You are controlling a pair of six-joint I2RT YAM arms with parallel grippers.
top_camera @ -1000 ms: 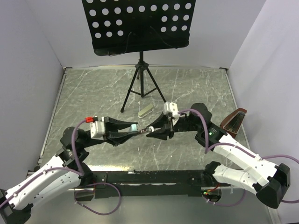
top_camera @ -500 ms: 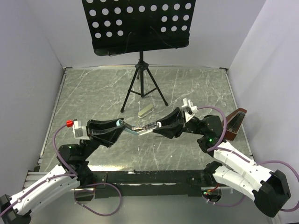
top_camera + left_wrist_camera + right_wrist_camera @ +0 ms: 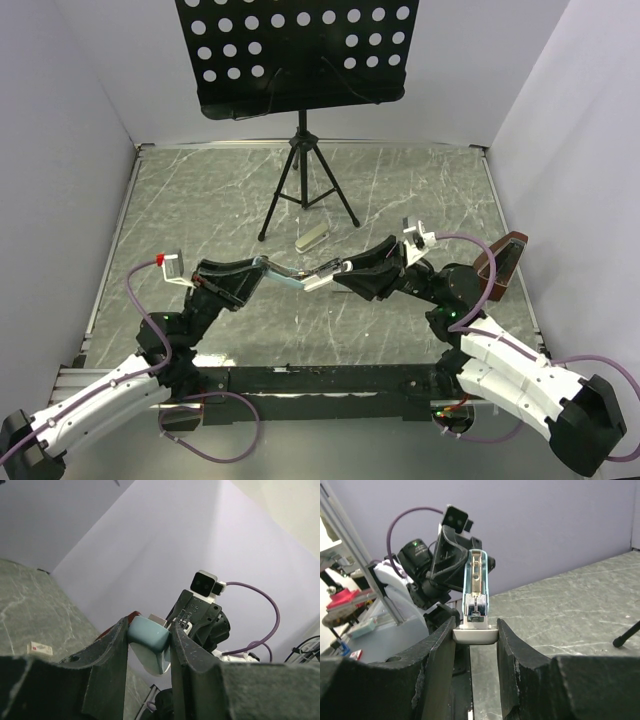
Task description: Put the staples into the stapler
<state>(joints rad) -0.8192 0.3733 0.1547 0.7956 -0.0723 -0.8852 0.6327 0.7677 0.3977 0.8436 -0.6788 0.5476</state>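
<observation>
A light-blue and white stapler (image 3: 300, 274) hangs opened out in the air between my two grippers. My left gripper (image 3: 262, 265) is shut on its light-blue end (image 3: 147, 636). My right gripper (image 3: 342, 270) is shut on its grey-white base end (image 3: 475, 635), and the open metal channel (image 3: 477, 587) rises above the fingers. A tiny pale staples box (image 3: 312, 238) lies on the table behind the stapler; it also shows in the left wrist view (image 3: 40, 648). A loose silvery strip shows on the table, partly hidden by my right gripper.
A black music stand's tripod (image 3: 302, 190) stands at the back middle, its perforated desk (image 3: 300, 50) overhead. A dark red-brown wedge-shaped object (image 3: 503, 264) sits at the right edge. White walls enclose the grey marble table (image 3: 200, 200).
Both wrists have swung outward and tilted, and the grippers have drawn apart. The stapler between them now stretches out longer than a second ago.
</observation>
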